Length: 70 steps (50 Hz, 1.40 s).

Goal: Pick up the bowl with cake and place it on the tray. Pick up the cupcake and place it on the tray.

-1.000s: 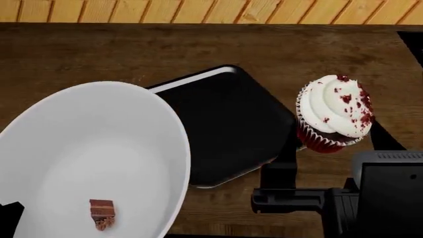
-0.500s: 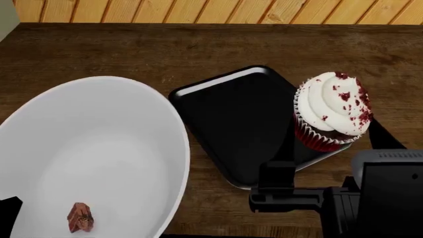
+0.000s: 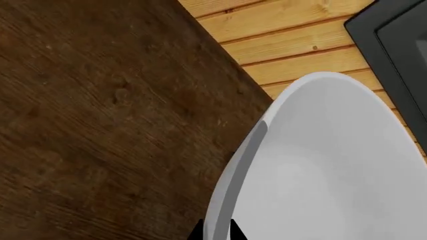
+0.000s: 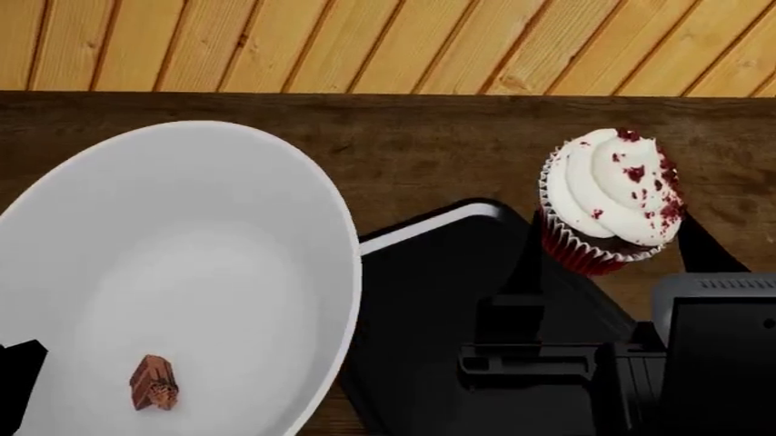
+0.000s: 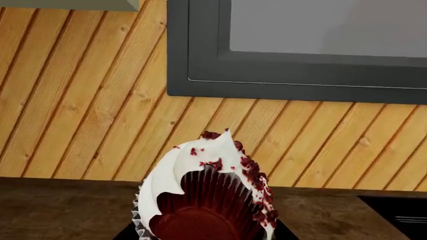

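At the left of the head view the bowl [image 4: 182, 272] fills the near-left part of the scene, tipped so its open side faces the camera, and the cake [image 4: 154, 383] lies small and brown low on its inner wall. The left end effector [image 3: 215, 231] shows in the left wrist view as two dark tips, one on each side of the bowl's rim, clamped on that rim; in the head view only a dark corner of it appears at the near-left edge. The bowl is held above the table [image 4: 412, 136], its right edge overlapping the left side of the tray [image 4: 424, 300] in the head view. The black tray lies flat on the table at near centre, one pale-edged corner pointing far. Right of it, the cupcake [image 4: 610, 202] is held up tilted, white frosting with dark red crumbs toward the camera, red wrapper below. The right end effector [image 4: 606, 250] grips it, with one dark finger on either side of the wrapper. Wooden wall planks [image 4: 388, 45] run behind the table.
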Available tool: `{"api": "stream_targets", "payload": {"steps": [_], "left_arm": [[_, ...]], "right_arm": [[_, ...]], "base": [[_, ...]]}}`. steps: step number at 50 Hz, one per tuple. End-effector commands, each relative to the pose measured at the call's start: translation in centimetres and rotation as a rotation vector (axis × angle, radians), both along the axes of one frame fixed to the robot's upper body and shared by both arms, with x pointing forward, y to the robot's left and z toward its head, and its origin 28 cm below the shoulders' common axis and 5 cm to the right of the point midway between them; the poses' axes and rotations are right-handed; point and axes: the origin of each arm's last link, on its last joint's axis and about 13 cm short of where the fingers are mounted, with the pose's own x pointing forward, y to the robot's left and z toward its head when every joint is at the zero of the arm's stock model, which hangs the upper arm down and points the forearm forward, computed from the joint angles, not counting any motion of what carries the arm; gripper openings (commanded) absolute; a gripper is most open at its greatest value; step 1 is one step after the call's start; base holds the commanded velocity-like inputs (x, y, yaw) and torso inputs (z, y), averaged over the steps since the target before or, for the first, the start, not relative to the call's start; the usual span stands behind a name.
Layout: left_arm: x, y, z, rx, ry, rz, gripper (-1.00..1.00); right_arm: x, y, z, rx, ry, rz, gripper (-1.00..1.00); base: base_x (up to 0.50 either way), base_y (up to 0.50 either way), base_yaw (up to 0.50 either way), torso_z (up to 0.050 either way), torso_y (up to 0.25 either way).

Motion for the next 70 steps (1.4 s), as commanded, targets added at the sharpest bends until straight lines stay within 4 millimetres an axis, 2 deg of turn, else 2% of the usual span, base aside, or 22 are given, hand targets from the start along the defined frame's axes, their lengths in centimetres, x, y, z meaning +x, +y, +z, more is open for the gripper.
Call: {"api": "stream_targets", "payload": {"steps": [1,10,22,29,34,38,47,70], "left_arm": [[0.1,0.1,0.6,0.000,-0.007,0.020,-1.00],[0.2,0.2,0.7,-0.001,-0.010,0.019,-1.00],[0.3,0.1,0.5,-0.006,-0.005,0.015,-1.00],[0.1,0.1,0.3,-0.006,0.002,0.016,-1.00],[-0.2,0.2,0.4,-0.007,0.004,0.016,-1.00],[-0.3,0.3,0.4,-0.008,0.006,0.015,-1.00],[-0.3,0.3,0.5,-0.009,0.004,0.014,-1.00],[-0.3,0.3,0.6,-0.007,0.006,0.015,-1.00]], "right_arm": [[0.0,-0.1,0.1,-0.033,-0.023,-0.009,-1.00],[0.4,0.0,0.4,-0.039,-0.041,-0.003,-1.00],[2.4,-0.4,-2.2,-0.069,0.048,0.001,-1.00],[2.6,-1.0,-3.9,-0.095,0.125,-0.028,-1.00],[2.1,-1.4,-4.5,-0.124,0.168,-0.051,-1.00],[0.9,-1.5,-4.1,-0.147,0.178,-0.050,-1.00],[-0.1,-1.6,-3.8,-0.160,0.187,-0.044,-1.00],[-0.1,-1.3,-5.4,-0.100,0.269,0.009,-1.00]], "base": [[0.00,0.00,0.00,0.000,0.012],[0.00,0.00,0.00,0.000,0.000],[0.00,0.00,0.00,0.001,0.001],[0.00,0.00,0.00,0.000,0.001],[0.00,0.00,0.00,0.000,0.000],[0.00,0.00,0.00,0.000,0.003],[0.00,0.00,0.00,0.001,0.000],[0.00,0.00,0.00,0.000,0.001]]}}
